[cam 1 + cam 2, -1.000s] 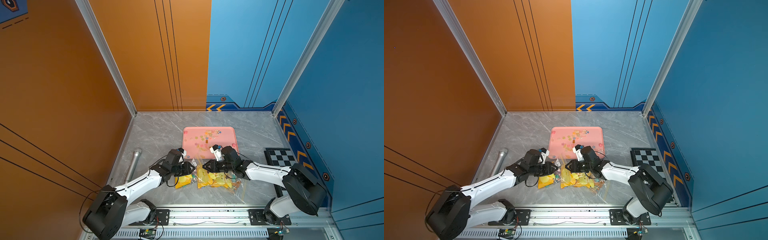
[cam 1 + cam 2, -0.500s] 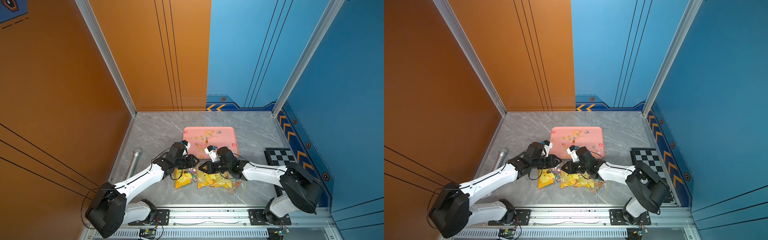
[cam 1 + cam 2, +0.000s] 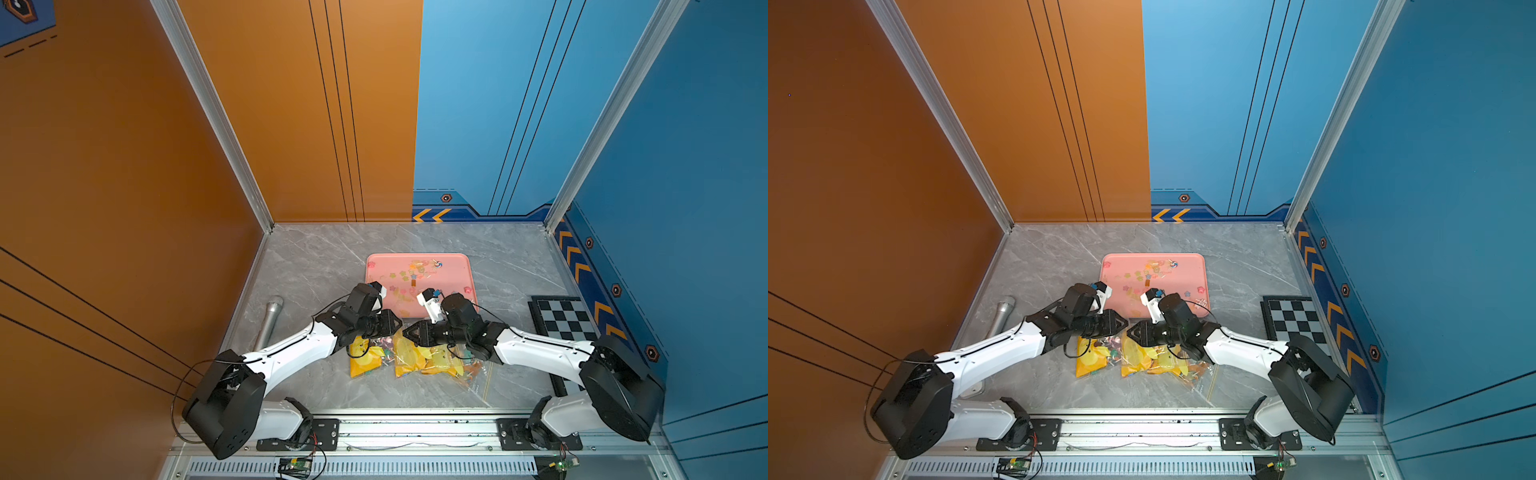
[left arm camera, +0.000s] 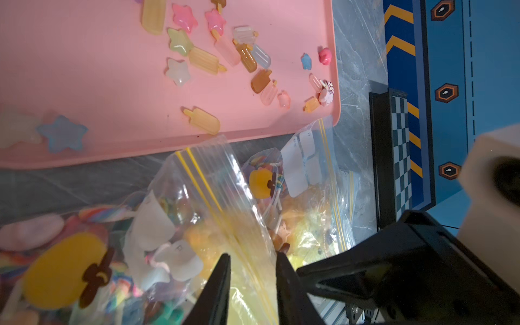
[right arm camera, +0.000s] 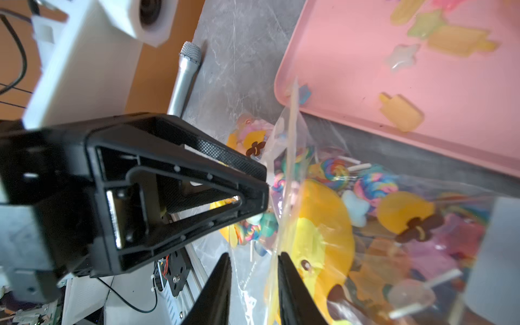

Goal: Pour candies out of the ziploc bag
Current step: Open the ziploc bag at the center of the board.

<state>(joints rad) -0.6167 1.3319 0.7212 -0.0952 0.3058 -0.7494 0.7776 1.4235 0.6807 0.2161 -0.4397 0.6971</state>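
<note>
Clear ziploc bag [image 4: 213, 180] shows from both wrists, microphone [image 5: 185, 76] from right.

Both arms stretched forward, low; left gripper [image 3: 397, 323], right gripper [image 3: 407, 332] tip-to-tip, jaws narrowly parted, possibly pinching.

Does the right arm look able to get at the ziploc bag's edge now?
Likely yes: the right claw is open astride the edge of the ziploc bag, nothing in between.

One tray [image 3: 455, 270], one microphone [image 3: 270, 318], one chessboard [image 3: 561, 320], several bags [image 3: 415, 358], many candies [image 3: 404, 274].
</note>
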